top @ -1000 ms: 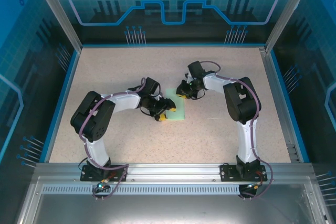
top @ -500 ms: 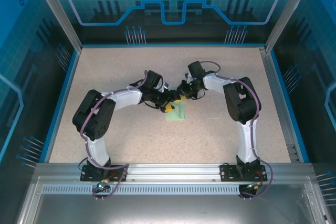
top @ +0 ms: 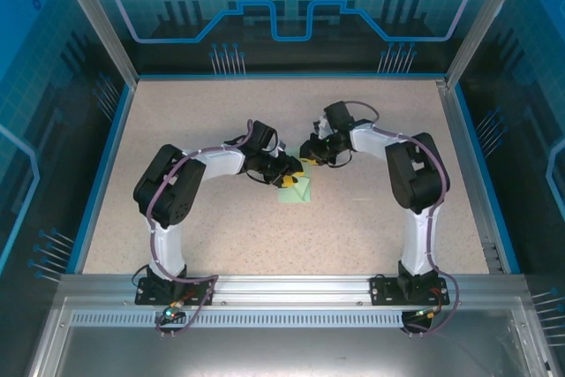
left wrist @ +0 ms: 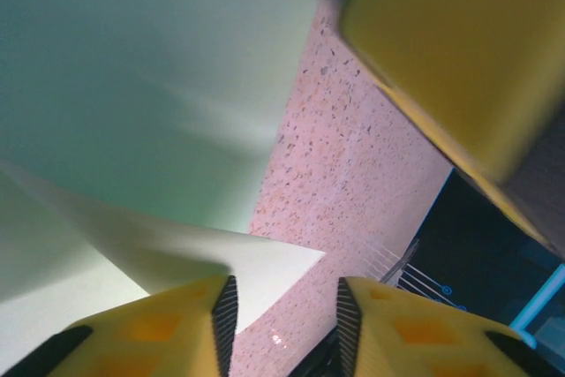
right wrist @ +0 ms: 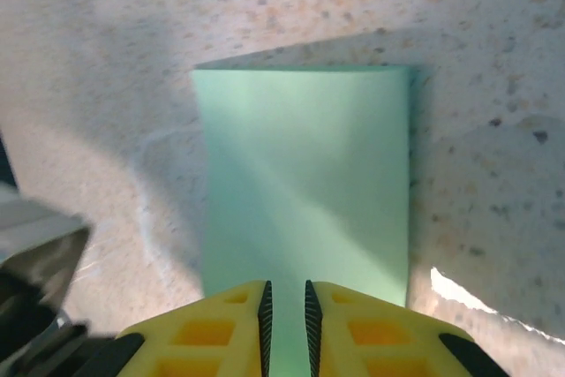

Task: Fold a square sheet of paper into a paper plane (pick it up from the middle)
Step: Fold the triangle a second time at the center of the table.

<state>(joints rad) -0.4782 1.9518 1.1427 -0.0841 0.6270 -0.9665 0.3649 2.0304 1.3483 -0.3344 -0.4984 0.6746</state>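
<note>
Found thin pale mint-green square sheet of paper, partly folded, on speckled beige table's middle; right gripper over its edge, fingers nearly together; left gripper spread beside raised corner.

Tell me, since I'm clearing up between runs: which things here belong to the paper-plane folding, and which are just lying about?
Belongs to the job:
square sheet of paper, partly folded
left gripper, at the folded flap
right gripper, tips above the sheet

Not part of it:
speckled table
blue enclosure walls
Both are fixtures, not loose items.
</note>
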